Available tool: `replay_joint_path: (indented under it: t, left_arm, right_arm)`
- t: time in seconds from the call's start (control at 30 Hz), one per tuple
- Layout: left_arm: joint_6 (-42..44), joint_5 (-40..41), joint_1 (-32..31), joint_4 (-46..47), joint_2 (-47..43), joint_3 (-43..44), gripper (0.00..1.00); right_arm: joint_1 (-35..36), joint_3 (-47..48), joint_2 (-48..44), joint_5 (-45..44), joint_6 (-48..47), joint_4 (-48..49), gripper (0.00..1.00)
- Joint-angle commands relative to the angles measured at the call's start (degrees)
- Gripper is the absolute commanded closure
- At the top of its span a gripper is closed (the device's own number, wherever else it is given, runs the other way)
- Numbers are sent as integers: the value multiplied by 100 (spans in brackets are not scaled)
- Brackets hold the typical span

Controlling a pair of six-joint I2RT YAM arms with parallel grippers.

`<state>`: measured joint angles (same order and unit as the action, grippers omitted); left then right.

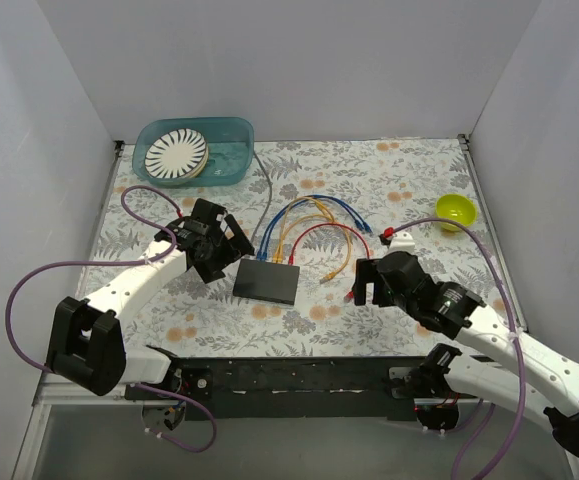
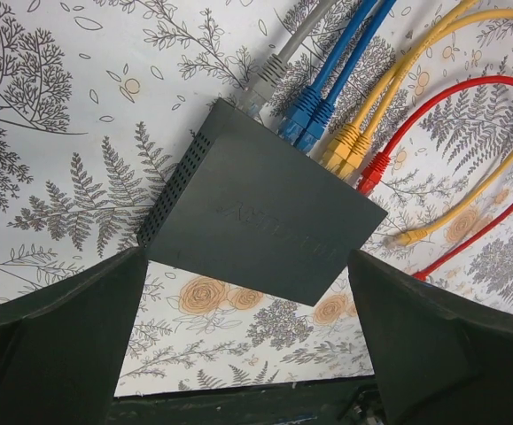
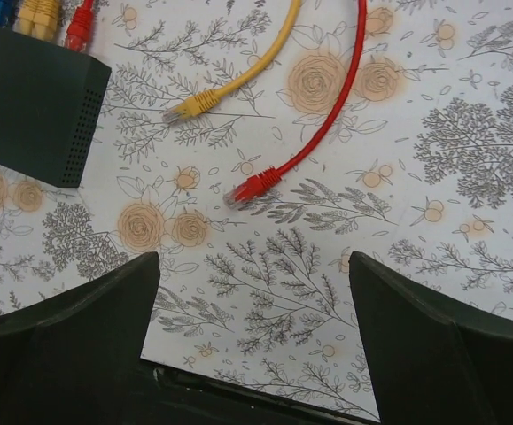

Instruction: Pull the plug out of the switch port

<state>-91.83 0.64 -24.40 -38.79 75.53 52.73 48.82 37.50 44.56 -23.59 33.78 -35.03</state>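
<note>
The black switch (image 1: 266,280) lies flat in the middle of the floral cloth, with its sockets on the far edge. In the left wrist view, the switch (image 2: 256,212) has a grey plug (image 2: 262,81), two blue plugs (image 2: 307,111), two yellow plugs (image 2: 345,150) and a red plug (image 2: 373,168) seated in a row. My left gripper (image 1: 229,245) is open and empty just left of the switch; its jaws stand wide (image 2: 247,336). My right gripper (image 1: 361,283) is open and empty to the right of the switch (image 3: 26,97), above bare cloth (image 3: 252,336).
A loose yellow plug (image 3: 190,106) and a loose red plug (image 3: 252,188) lie on the cloth right of the switch. The cables loop behind it (image 1: 314,215). A teal tub (image 1: 231,150) with a striped plate stands far left. A yellow-green bowl (image 1: 456,210) stands far right. Grey walls surround the table.
</note>
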Motion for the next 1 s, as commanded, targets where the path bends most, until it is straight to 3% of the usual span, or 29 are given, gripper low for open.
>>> replay_joint_path:
  t: [0.0,0.17,0.2,0.27,0.3,0.33,0.4,0.43,0.47,0.6,0.7,0.77,0.87,0.97]
  left_arm:
    - [-54,199,-21,-59,-231,1,2]
    - [-431,498,32,-156,49,-52,2]
    - [-606,481,58,-112,93,-61,2]
    - [-774,297,120,28,173,-175,2]
    - [-923,226,146,168,173,-236,4]
    - [-1011,191,207,204,182,-289,7]
    - [-1108,51,278,336,112,-465,15]
    - [-1152,32,365,371,59,-526,26]
    - [-1144,24,410,406,-54,-657,30]
    - [-855,-3,761,486,-240,-895,46]
    - [-635,-230,1182,608,-197,-1132,70]
    - [-460,-433,1359,696,-100,-1221,87]
    - [-336,-635,1342,784,181,-1326,100]
    - [-292,-811,1342,899,235,-1520,100]
  right_arm:
    - [-13,196,570,687,-213,872,6]
    - [-21,627,1922,1207,-74,1261,12]
    - [-21,732,2091,1365,-73,1348,23]
    - [-21,803,2477,1498,-21,1691,32]
    - [-21,838,2566,1550,6,1805,43]
    - [-47,899,2663,1568,67,1902,48]
    - [-109,961,2918,1682,137,2122,57]
    - [-231,1048,3005,1744,164,2140,65]
    - [-302,1075,3180,1805,225,2192,70]
    - [-662,1199,3629,2156,348,2289,81]
    - [-882,1365,4121,2620,410,2351,94]
    - [-883,1549,4489,2711,375,2264,99]
    - [-856,1541,4885,2895,305,2377,99]
    - [-813,1576,5063,2966,164,2500,99]
